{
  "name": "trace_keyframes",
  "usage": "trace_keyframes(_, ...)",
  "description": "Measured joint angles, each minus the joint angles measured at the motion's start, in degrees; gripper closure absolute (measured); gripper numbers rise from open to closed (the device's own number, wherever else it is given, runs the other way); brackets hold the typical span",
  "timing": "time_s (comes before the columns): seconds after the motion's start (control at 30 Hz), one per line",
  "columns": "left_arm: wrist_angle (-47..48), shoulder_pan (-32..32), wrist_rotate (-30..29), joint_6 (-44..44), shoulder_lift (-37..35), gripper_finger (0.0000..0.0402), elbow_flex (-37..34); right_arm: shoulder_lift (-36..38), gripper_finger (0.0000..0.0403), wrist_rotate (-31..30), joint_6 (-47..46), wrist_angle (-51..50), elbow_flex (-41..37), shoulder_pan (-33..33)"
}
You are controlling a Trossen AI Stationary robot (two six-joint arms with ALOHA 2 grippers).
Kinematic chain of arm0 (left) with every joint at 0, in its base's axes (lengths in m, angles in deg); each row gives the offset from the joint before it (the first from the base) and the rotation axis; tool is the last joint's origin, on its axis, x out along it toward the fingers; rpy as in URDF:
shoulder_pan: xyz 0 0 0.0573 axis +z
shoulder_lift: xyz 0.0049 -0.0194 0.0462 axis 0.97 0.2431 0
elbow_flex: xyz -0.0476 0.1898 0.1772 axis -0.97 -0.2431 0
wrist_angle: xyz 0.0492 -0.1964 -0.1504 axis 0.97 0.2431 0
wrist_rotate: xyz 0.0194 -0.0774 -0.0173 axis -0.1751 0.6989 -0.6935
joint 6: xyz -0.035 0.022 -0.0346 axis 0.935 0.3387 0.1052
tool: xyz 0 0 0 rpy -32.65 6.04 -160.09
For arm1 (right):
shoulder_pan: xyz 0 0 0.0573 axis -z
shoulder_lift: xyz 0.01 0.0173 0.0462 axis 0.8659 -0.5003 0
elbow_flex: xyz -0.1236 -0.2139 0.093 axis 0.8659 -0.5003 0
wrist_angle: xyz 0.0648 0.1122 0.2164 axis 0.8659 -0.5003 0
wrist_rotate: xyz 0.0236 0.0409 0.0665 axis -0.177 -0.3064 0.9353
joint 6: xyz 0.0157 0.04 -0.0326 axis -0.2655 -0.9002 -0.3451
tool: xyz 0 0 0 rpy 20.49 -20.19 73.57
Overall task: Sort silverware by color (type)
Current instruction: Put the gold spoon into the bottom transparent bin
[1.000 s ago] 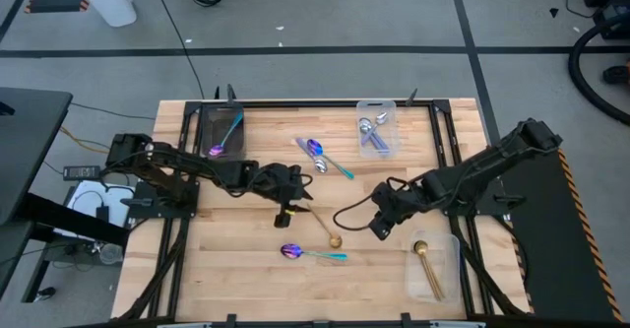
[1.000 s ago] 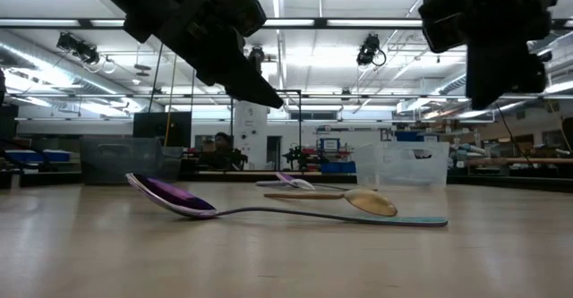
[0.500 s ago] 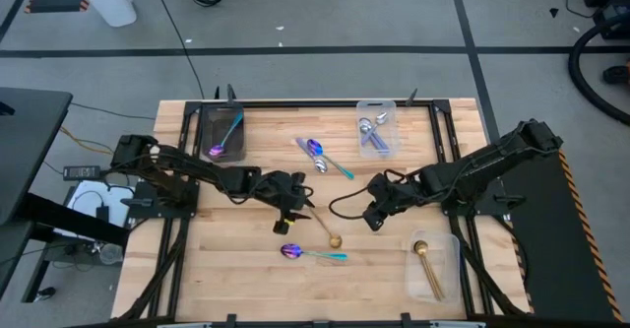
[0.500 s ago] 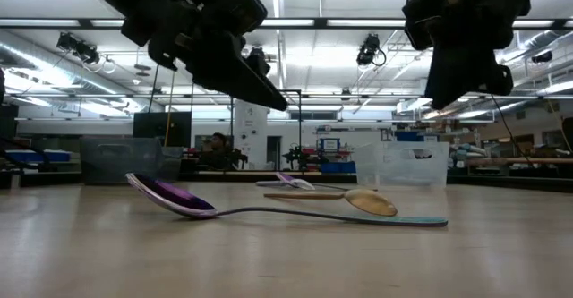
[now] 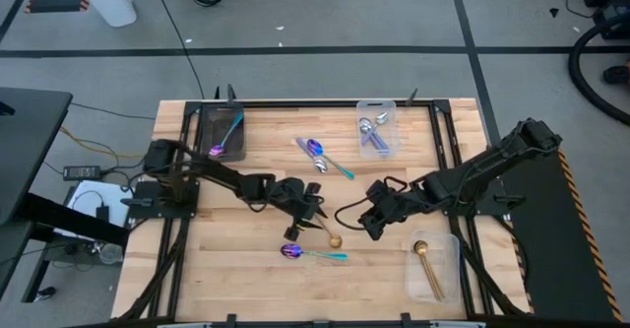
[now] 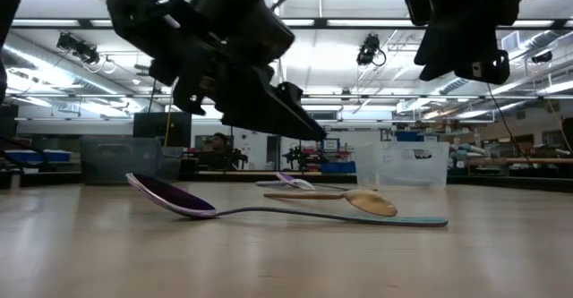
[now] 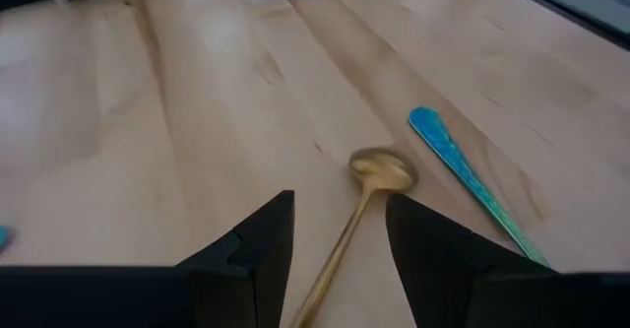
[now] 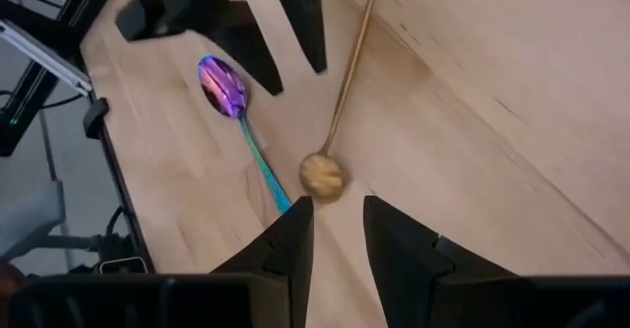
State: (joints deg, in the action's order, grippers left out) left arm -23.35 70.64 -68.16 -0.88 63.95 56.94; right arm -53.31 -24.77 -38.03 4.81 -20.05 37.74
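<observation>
A gold spoon (image 5: 327, 229) lies flat on the wood, its bowl (image 7: 382, 167) toward the near edge. My left gripper (image 5: 313, 208) hovers open above its handle (image 7: 340, 254), which runs between the two fingers (image 7: 258, 244) without touching them. My right gripper (image 5: 371, 223) is open just right of that spoon, above the table, looking down on the bowl (image 8: 321, 175). A purple-bowled spoon with a teal handle (image 5: 313, 254) lies nearer the near edge; in the low view it rests on its bowl (image 6: 175, 197) and handle end.
The dark tray (image 5: 209, 121) at the far left holds a purple-and-teal spoon. One clear bin (image 5: 391, 106) at the far side holds silver-bowled spoons, another (image 5: 451, 269) at the near right holds a gold spoon. Two more spoons (image 5: 323, 157) lie mid-table.
My left gripper has moved toward the table's right and come down over the gold spoon's handle. My right gripper has shifted a little toward the table's left, closer to that spoon. The spoons have stayed where they were.
</observation>
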Motion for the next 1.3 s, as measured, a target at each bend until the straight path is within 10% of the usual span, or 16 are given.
trace_keyframes(0.97, 6.18, 0.34, 6.87, -7.58, 12.2, 0.0238, 8.2, 0.0, 0.0301, -6.37, -4.68, -0.67, 0.0, -4.81)
trace_keyframes(1.3, 9.91, 0.21, 6.87, -11.13, 12.04, 0.0353, 8.28, 0.0, 0.0301, -6.36, -4.57, -0.79, 0.0, -4.81)
